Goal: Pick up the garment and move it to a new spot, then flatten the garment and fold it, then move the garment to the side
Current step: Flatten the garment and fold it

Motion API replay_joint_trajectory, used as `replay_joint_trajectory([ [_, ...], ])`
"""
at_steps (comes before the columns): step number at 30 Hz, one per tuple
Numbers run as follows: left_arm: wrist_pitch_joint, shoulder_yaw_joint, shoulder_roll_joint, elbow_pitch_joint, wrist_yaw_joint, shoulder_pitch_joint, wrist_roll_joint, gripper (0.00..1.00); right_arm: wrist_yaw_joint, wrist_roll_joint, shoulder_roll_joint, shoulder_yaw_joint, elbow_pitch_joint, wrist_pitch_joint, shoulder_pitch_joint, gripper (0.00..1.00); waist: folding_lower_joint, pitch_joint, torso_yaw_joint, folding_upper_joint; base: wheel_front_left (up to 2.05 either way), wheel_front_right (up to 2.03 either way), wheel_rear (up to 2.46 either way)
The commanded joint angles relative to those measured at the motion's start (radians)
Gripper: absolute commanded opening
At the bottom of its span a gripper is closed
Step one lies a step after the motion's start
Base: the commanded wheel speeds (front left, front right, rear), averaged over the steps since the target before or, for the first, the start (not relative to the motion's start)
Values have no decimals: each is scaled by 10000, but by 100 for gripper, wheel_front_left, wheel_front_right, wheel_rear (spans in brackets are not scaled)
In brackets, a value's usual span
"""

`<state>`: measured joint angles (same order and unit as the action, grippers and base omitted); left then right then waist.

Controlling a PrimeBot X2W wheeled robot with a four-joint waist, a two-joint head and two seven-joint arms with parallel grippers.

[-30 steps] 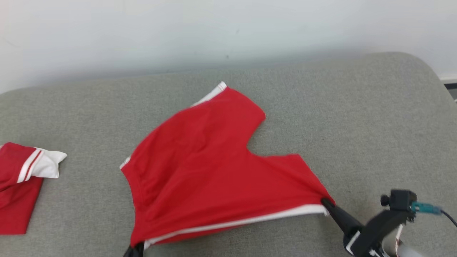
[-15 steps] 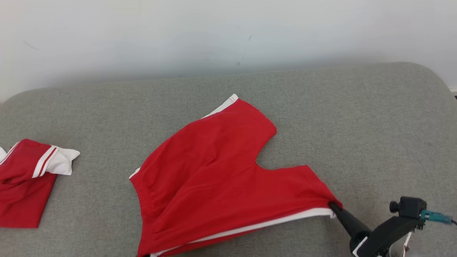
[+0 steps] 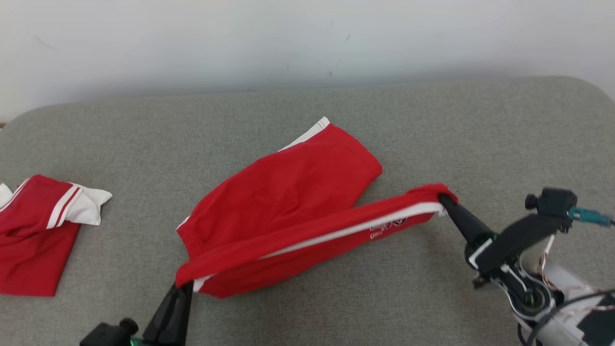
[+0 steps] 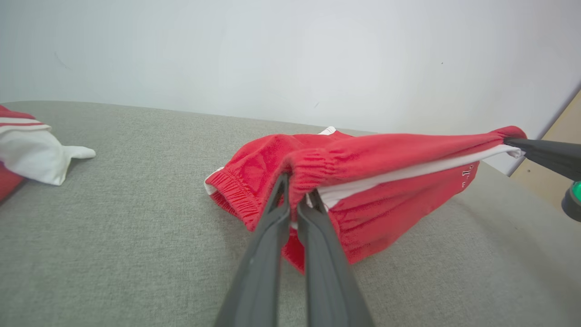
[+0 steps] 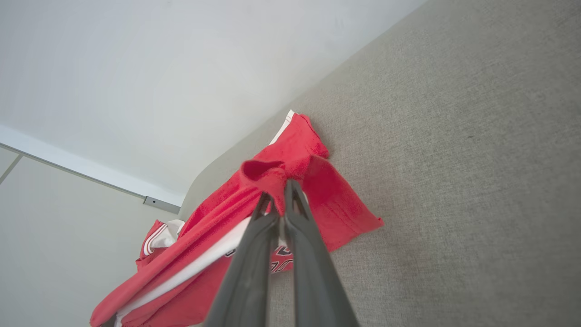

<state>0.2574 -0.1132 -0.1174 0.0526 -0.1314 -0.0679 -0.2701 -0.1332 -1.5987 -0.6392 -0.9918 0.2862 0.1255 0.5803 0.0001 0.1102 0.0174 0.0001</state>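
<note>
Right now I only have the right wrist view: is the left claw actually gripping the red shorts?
Observer: Yes. The left claw is shut on the red shorts at the elastic waistband end.
Operator: Is the cloth between the two claws slack?
Observer: No. The white-striped edge runs nearly straight across to the right claw, raised off the cushion.
Operator: Anything lying out to the left?
Observer: A second red-and-white garment lies near the cushion's left end, with bare grey fabric between it and the shorts.
</note>
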Motion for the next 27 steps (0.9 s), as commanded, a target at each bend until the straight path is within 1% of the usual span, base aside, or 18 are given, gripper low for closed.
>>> replay_joint_trajectory([
  [1, 82, 108, -190, 97, 48, -172, 6, 0, 42, 59, 6, 117, 282, -47, 355, 0, -1, 151, 66, -1, 0, 0, 0],
  [7, 80, 78, -489, 618, 33, -1349, -96, 0, 33, 210, 969, 77, 1637, -763, 1961, 0, -1, 614, 156, -1, 0, 0, 0],
  [13, 80, 91, -759, 1316, 29, -2424, -311, 0, 32, 26, 1973, 192, 2999, -1374, 3310, 0, -1, 1080, 269, -1, 0, 0, 0],
  [16, 79, -4, -868, 1684, 28, -2930, -340, 0, 30, 109, 2407, 210, 3705, -1563, 4006, 0, -1, 1331, 350, -1, 0, 0, 0],
  [25, 59, -183, -816, 2504, 23, -4263, -580, 0, 30, 461, 3614, 104, 5882, -1940, 5847, 0, -1, 2170, 606, -1, 0, 0, 0],
  [27, 59, -310, -787, 2718, 22, -4562, -594, 0, 30, 627, 3794, 47, 6377, -1928, 6222, 0, -1, 2378, 690, -1, 0, 0, 0],
])
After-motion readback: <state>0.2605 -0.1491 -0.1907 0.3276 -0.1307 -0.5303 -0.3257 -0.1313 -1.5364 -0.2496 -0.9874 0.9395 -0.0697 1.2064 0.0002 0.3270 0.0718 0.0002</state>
